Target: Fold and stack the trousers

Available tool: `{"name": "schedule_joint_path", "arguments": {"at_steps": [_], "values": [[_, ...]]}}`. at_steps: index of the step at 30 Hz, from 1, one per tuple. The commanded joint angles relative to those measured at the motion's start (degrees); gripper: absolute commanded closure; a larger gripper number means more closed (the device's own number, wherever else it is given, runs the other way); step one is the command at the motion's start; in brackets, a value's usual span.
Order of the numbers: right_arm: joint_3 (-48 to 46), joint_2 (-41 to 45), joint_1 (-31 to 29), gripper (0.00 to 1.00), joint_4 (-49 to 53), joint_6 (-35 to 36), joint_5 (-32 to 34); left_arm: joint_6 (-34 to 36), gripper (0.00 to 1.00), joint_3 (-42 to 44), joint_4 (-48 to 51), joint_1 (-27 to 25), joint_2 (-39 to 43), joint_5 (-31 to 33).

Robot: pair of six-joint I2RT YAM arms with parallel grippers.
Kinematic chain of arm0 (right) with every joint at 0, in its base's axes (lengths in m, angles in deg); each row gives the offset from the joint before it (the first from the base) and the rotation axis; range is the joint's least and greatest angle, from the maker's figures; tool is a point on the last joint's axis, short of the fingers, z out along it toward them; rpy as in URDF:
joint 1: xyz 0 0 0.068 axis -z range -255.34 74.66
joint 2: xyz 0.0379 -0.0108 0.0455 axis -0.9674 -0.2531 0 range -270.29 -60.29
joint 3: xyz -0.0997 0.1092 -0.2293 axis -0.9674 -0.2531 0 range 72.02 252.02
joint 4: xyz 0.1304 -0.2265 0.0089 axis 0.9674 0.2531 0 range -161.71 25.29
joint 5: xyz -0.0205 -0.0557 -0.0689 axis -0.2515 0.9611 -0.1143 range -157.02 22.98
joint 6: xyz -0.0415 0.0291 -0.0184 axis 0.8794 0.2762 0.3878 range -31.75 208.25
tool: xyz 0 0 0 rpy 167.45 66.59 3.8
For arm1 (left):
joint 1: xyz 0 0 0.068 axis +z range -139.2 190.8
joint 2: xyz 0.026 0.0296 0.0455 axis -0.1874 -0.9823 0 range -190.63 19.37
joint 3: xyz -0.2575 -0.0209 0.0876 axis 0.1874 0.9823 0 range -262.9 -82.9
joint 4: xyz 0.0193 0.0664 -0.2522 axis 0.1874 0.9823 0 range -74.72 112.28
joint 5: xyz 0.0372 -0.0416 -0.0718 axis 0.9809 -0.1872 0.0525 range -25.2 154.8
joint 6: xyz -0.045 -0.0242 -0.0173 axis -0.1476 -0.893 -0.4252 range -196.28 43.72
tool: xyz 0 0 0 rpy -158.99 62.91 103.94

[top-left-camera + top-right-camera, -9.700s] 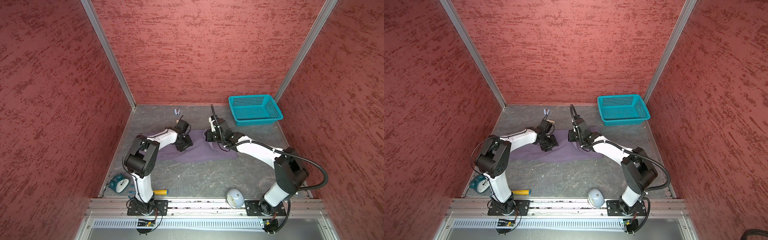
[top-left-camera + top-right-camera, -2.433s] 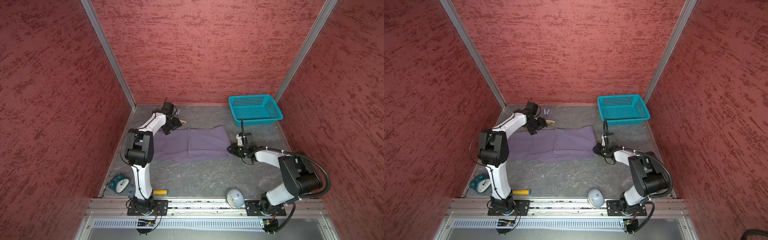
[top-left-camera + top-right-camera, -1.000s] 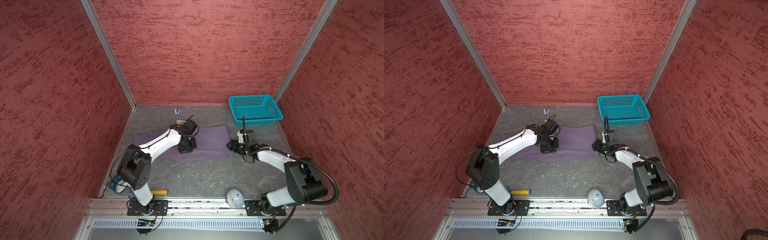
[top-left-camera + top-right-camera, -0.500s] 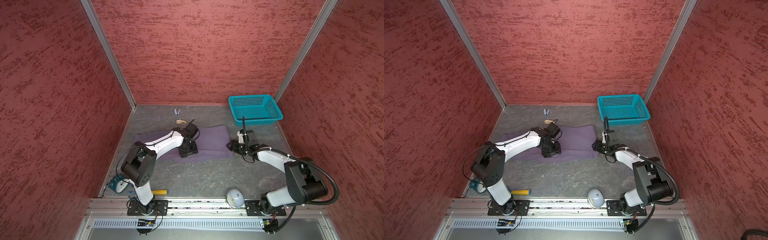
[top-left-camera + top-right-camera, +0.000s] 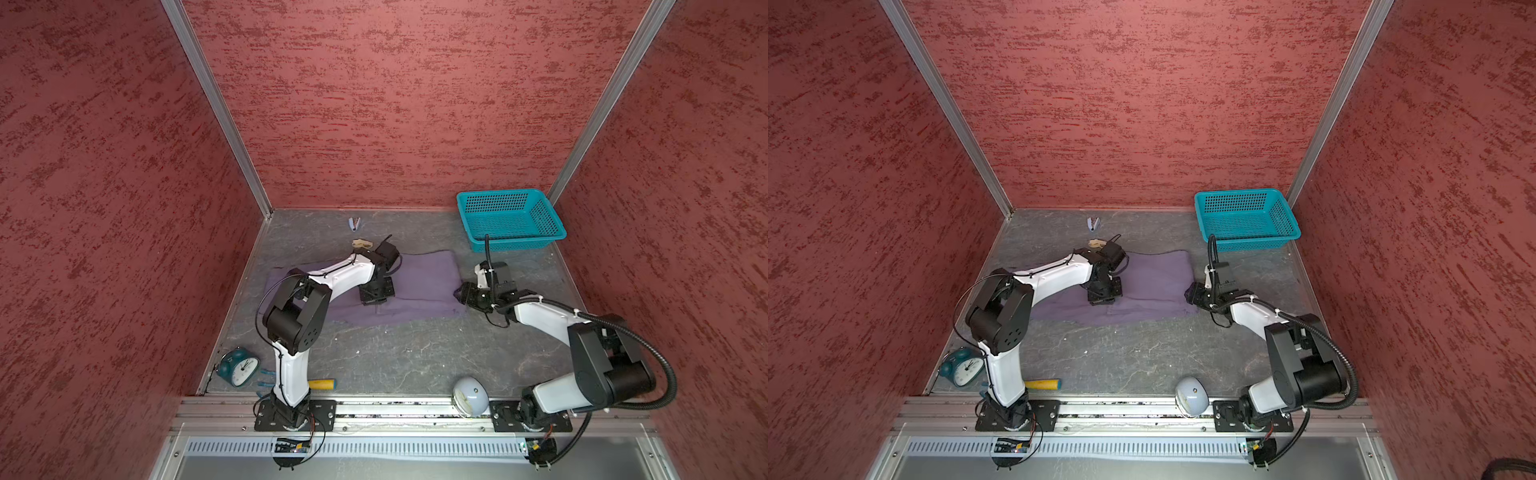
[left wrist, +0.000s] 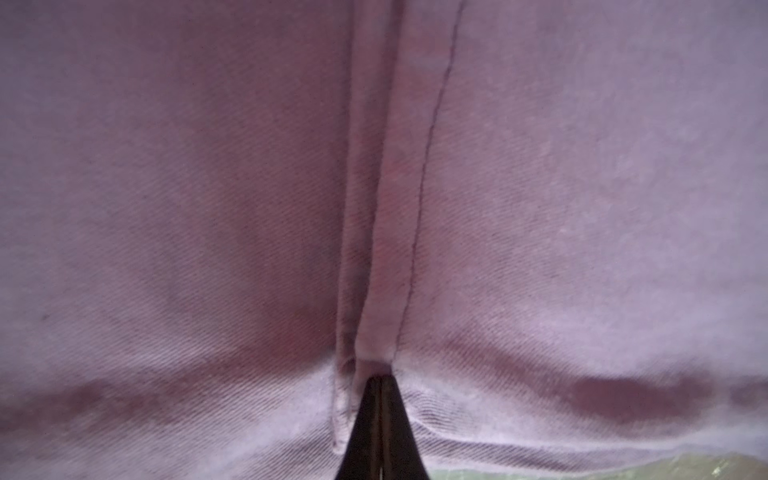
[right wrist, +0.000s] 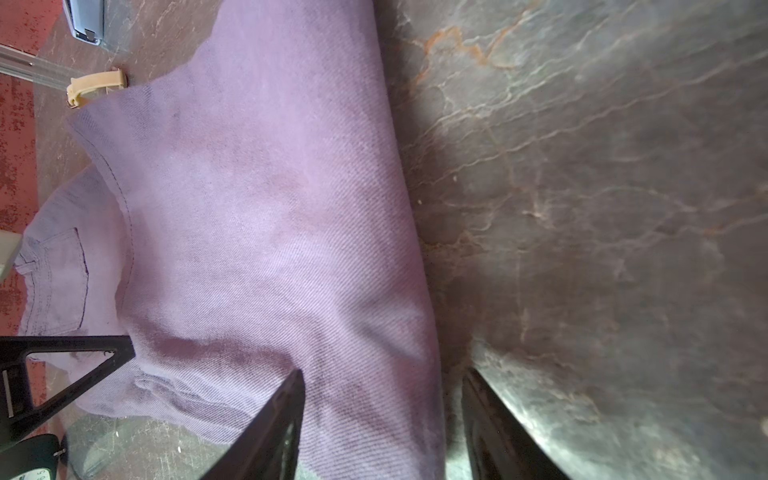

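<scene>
Trousers (image 5: 419, 286) lie flat on the bench (image 5: 395, 353), spread between the two arms, legs doubled back toward the waist. Left jaws, closed, press the hem beneath them. Right jaws stand half open astride the fold. Likely one more fold remains, then stacking.

trousers (image 5: 419, 282): left end hidden under the left arm (image 5: 345, 274)
small blue thing (image 5: 353, 223): too small to tell what it is
</scene>
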Motion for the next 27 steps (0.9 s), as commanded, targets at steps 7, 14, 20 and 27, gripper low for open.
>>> {"name": "schedule_joint_path", "arguments": {"at_steps": [7,14,20,27], "values": [[-0.35,-0.60,0.09,0.39,-1.17,0.07,0.99,0.90,1.00,-1.21,4.27,-0.39,7.31,0.95],[-0.60,-0.66,0.10,0.39,-1.45,-0.11,0.79,0.80,0.99,1.58,4.49,-0.54,9.68,1.38],[-0.65,-0.04,0.13,0.39,-1.07,0.02,0.88,1.23,0.53,1.91,2.02,-0.44,5.28,1.24],[-1.28,-0.11,0.10,0.39,-1.00,-0.09,1.11,2.24,0.69,-0.77,0.54,-0.27,0.11,1.71]]}}
